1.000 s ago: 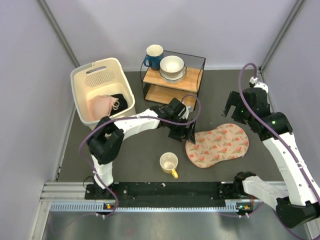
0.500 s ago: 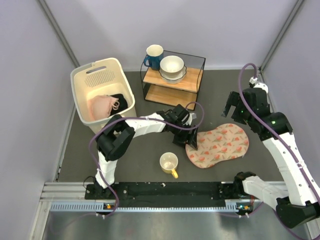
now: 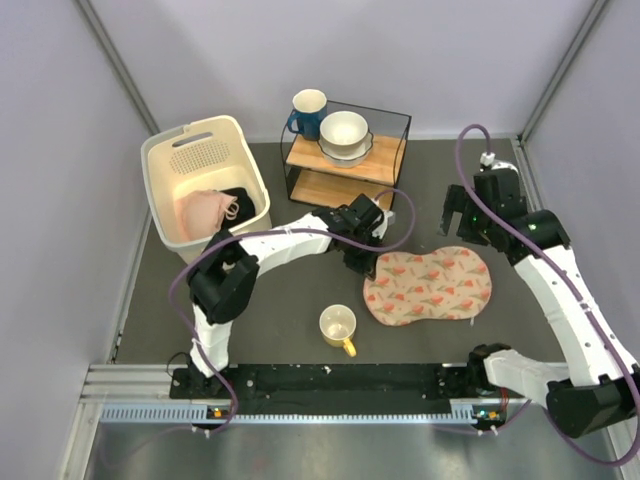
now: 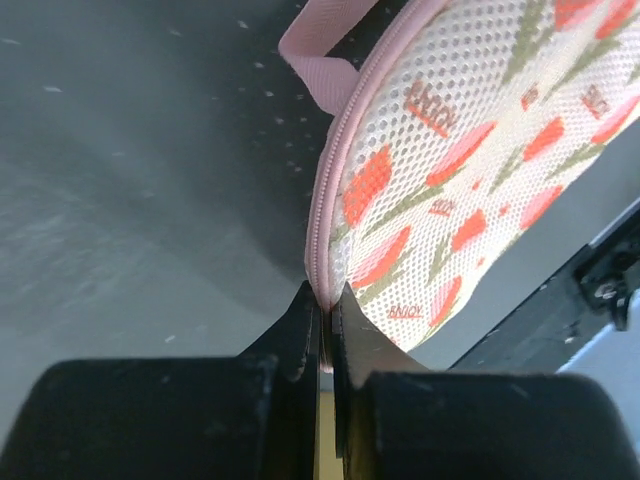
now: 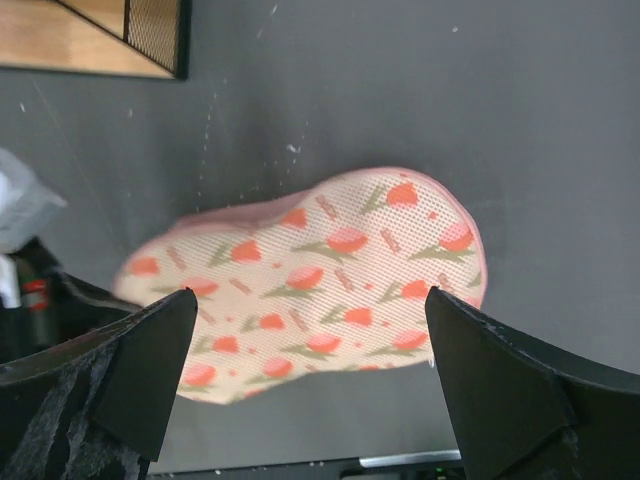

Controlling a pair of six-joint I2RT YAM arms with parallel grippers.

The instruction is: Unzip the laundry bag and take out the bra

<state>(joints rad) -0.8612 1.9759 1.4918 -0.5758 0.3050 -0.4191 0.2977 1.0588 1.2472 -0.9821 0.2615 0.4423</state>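
The laundry bag, beige-pink mesh with red-orange flower prints and pink trim, lies flat on the dark table and looks zipped. Its pink edge and zip line run straight into my left gripper, which is shut on that edge at the bag's left end. A pink loop sticks out further along the trim. My right gripper hangs open above the bag, off its far right side in the top view. The bra lies in the cream basket.
A yellow mug stands just left of the bag, near the front. A wire-frame shelf behind carries a blue mug and a white bowl. A cream basket at the left holds a pale pink garment and a black one.
My left gripper has gone from open to shut on the bag's left edge. The bag has swung and now lies flatter and further left. My right arm has shifted slightly left.
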